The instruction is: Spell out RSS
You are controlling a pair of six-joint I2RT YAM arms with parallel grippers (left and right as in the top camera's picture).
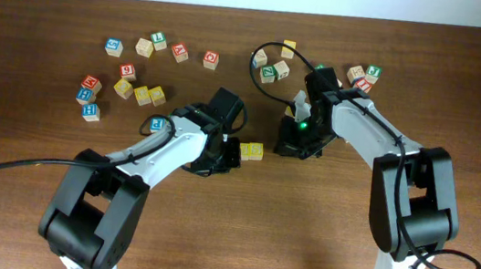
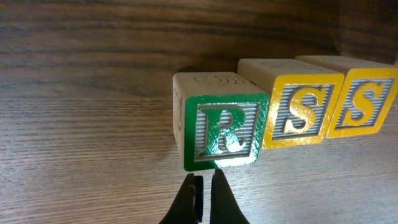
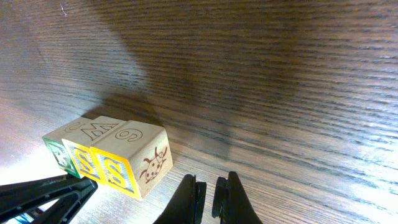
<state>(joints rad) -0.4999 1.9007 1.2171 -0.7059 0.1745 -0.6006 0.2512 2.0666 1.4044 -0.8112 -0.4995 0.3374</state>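
Three cubes stand side by side in a row on the wooden table. In the left wrist view they read a green-faced R cube (image 2: 221, 127), a yellow S cube (image 2: 301, 112) and a second yellow S cube (image 2: 364, 106). My left gripper (image 2: 204, 178) is shut and empty, just in front of the R cube. The right wrist view shows the same row from the side: the end S cube (image 3: 121, 171) has a ladybug on its side face. My right gripper (image 3: 211, 185) is shut on nothing, a little to the right of that cube. From overhead only the two yellow cubes (image 1: 251, 151) of the row show.
Several loose lettered cubes lie at the left (image 1: 127, 84) and along the back (image 1: 272, 65), with more at the back right (image 1: 365, 74). In the right wrist view the left arm's dark fingers (image 3: 43, 194) reach in at the bottom left. A black cable (image 1: 274, 49) arcs over the back cubes.
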